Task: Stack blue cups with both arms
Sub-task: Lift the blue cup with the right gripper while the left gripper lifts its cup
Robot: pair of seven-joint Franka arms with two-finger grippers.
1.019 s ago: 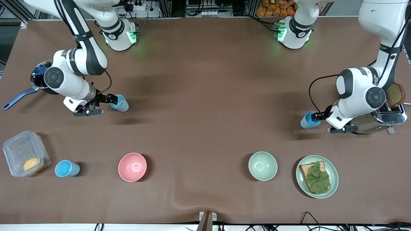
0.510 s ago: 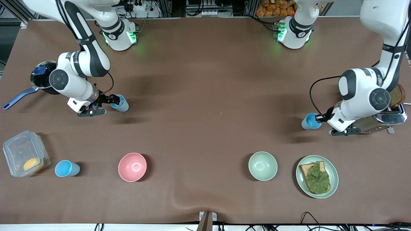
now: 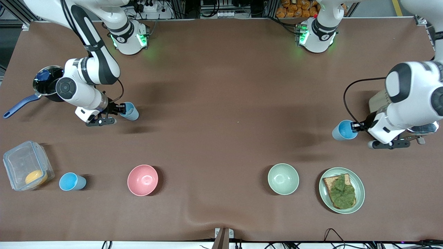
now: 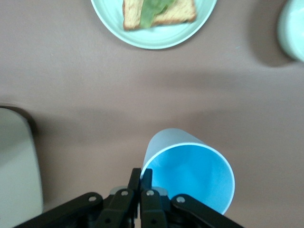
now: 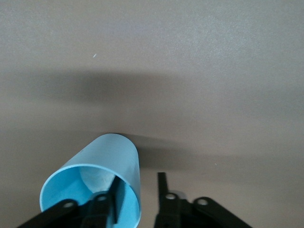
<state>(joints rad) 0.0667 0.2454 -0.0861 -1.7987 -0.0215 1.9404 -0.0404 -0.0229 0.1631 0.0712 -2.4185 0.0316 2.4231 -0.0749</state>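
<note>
One blue cup (image 3: pixel 344 130) hangs in my left gripper (image 3: pixel 353 126), lifted off the table next to the toaster. In the left wrist view the fingers (image 4: pixel 135 179) are pinched shut on the rim of this cup (image 4: pixel 190 178). A second blue cup (image 3: pixel 129 111) stands at the right arm's end of the table. My right gripper (image 3: pixel 120 110) is open at its rim. In the right wrist view one finger (image 5: pixel 114 202) is inside that cup (image 5: pixel 102 173) and the other is outside its wall, apart from it. A third blue cup (image 3: pixel 71 182) stands beside the clear container.
A pink bowl (image 3: pixel 142 180), a pale green bowl (image 3: pixel 283 178) and a plate with toast (image 3: pixel 341 190) sit nearer the front camera. A toaster (image 3: pixel 420 128) is under the left arm. A clear lidded container (image 3: pixel 26 169) and a saucepan (image 3: pixel 46 84) sit at the right arm's end.
My left arm has risen with its cup and drifted toward its own end of the table. My right gripper has settled closer onto its cup's rim; that cup has not moved.
</note>
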